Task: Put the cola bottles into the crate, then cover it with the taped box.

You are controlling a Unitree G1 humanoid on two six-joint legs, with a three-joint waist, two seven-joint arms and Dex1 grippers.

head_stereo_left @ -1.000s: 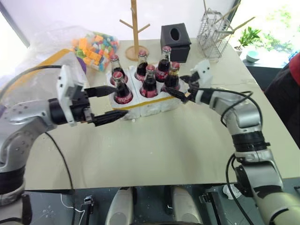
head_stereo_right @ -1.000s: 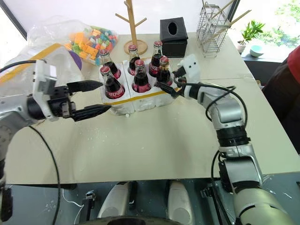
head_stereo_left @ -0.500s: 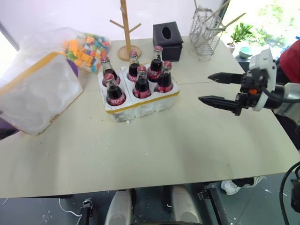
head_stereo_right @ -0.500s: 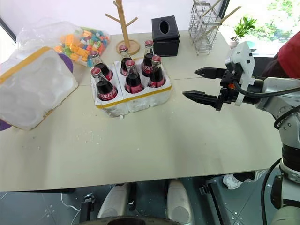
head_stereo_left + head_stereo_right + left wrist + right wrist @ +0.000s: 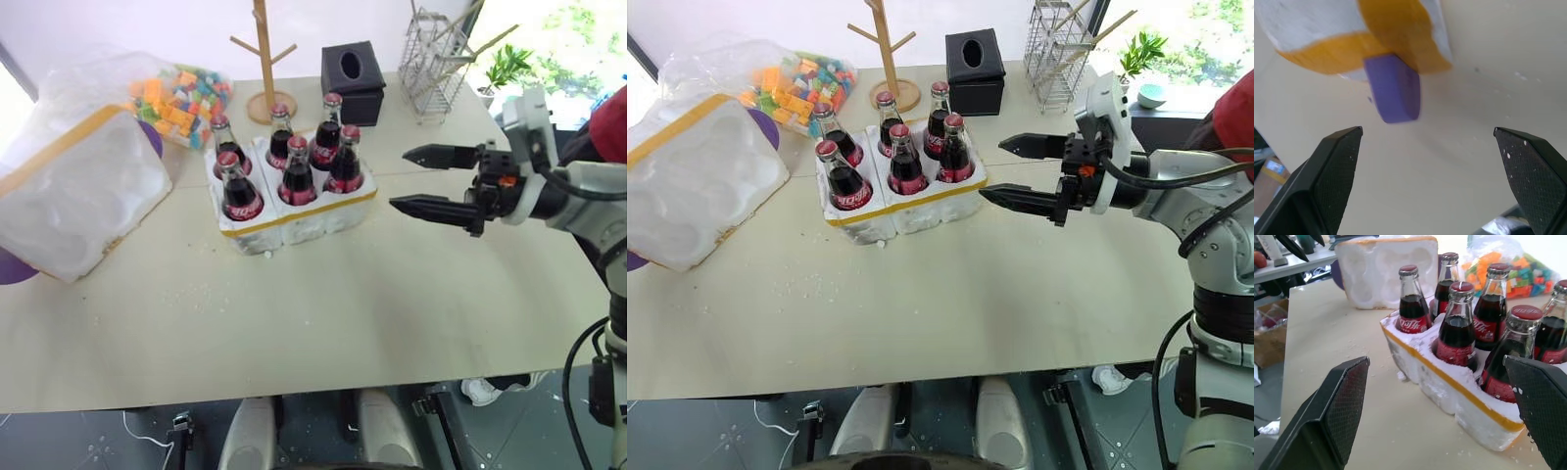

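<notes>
— White foam crate (image 5: pixel 294 211) sits mid-table with all six cola bottles (image 5: pixel 294 166) standing in its wells, so the loading looks done to me.

— Agreed. Only the cover is left. The taped box (image 5: pixel 73 196) lies tilted at the table's left edge, hollow side facing the crate, well apart from it.

— Why is the right gripper (image 5: pixel 423 179) hanging there with nothing in it?

— Its black fingers are spread wide, pointing roughly level toward the crate from the right, not touching. My guess is it's keeping clear so the box can come over.

— And the left gripper (image 5: pixel 1430 161)?

— Also spread wide and empty. Its wrist view looks down on a yellow-taped corner of the box and a purple thing (image 5: pixel 1393 88) poking out beneath it, which may be what props the box up. I'd judge it's lining up to take hold there.
</notes>
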